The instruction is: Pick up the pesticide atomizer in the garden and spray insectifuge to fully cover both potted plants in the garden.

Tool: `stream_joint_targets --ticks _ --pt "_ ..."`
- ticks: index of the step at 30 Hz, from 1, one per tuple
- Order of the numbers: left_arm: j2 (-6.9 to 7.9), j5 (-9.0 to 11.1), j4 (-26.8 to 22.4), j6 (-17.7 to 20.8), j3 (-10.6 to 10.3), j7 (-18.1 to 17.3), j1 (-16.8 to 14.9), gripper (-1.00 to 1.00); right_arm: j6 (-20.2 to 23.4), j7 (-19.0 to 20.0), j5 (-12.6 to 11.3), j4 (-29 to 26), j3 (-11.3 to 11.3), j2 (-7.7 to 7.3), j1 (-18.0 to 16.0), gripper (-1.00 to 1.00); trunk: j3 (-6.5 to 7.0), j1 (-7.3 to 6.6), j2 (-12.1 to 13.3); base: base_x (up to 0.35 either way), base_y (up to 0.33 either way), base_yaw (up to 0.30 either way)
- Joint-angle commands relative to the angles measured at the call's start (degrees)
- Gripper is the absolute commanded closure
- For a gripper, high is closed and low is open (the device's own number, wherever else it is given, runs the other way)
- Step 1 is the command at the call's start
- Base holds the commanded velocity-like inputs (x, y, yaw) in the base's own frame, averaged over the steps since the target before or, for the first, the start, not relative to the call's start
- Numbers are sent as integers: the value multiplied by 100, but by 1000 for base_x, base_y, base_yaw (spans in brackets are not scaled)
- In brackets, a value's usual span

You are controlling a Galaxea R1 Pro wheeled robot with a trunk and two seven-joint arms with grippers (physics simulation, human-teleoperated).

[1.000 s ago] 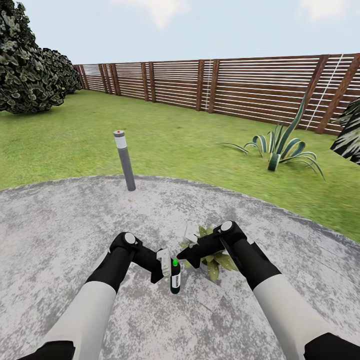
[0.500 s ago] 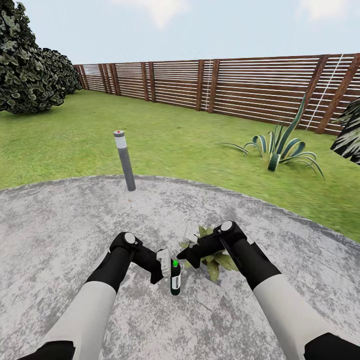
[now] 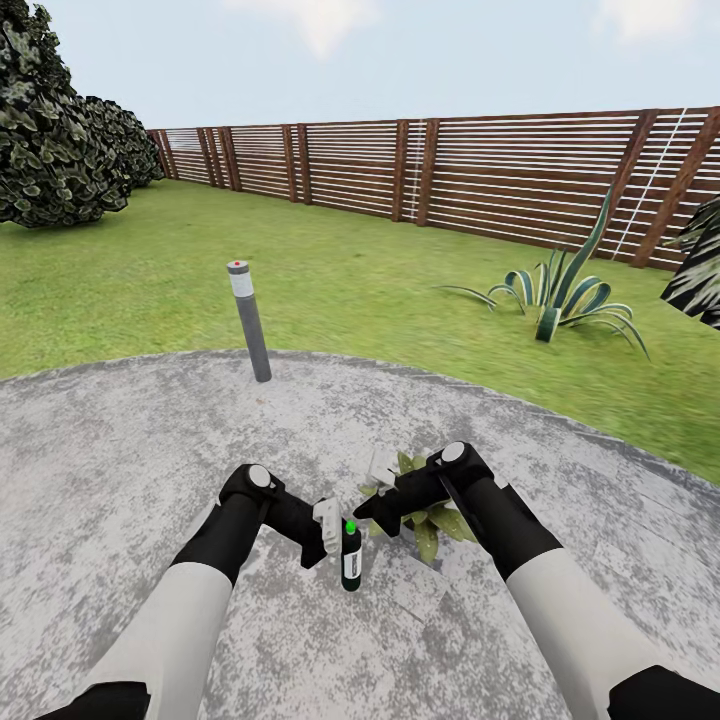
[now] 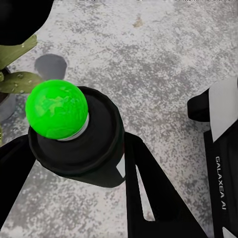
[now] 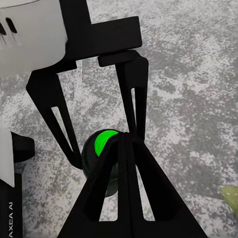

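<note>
The pesticide atomizer (image 3: 351, 566) is a slim black bottle with a green dot on top, held upright just above the paved patch of the garden. My left gripper (image 3: 342, 548) is shut on its body; in the left wrist view the black fingers (image 4: 148, 188) clamp the bottle (image 4: 79, 148) under its green dome. My right gripper (image 3: 364, 524) is shut, and its joined fingertips (image 5: 126, 139) are near the green top (image 5: 103, 141). One potted plant (image 3: 432, 520) with speckled green leaves sits right behind the right gripper, partly hidden by that arm.
A grey lamp post (image 3: 250, 320) stands at the far edge of the round paved patch (image 3: 120, 470). A striped agave (image 3: 555, 300) grows on the lawn to the right. The wooden fence (image 3: 480, 170) closes the back, with dark bushes (image 3: 60, 130) at left.
</note>
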Motion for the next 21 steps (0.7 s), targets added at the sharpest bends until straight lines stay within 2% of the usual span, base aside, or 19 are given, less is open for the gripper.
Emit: stream_joint_targets --ticks 1,3,7,21 --pt "-9 50 -7 33 26 -24 -3 100 55 28 23 -8 -2 2 -3 100 -5 -1 -2 0 0 0" --pt "-9 275 -12 33 26 -22 -3 100 55 28 23 -8 -2 2 -3 100 -5 -1 -2 0 0 0" --pt "-9 415 -14 33 20 -15 -3 100 55 28 23 -8 -2 2 -3 100 -5 -1 -2 0 0 0" --pt "-9 433 -5 21 15 0 -3 100 55 28 23 -8 -2 2 -3 100 -5 -1 -2 0 0 0"
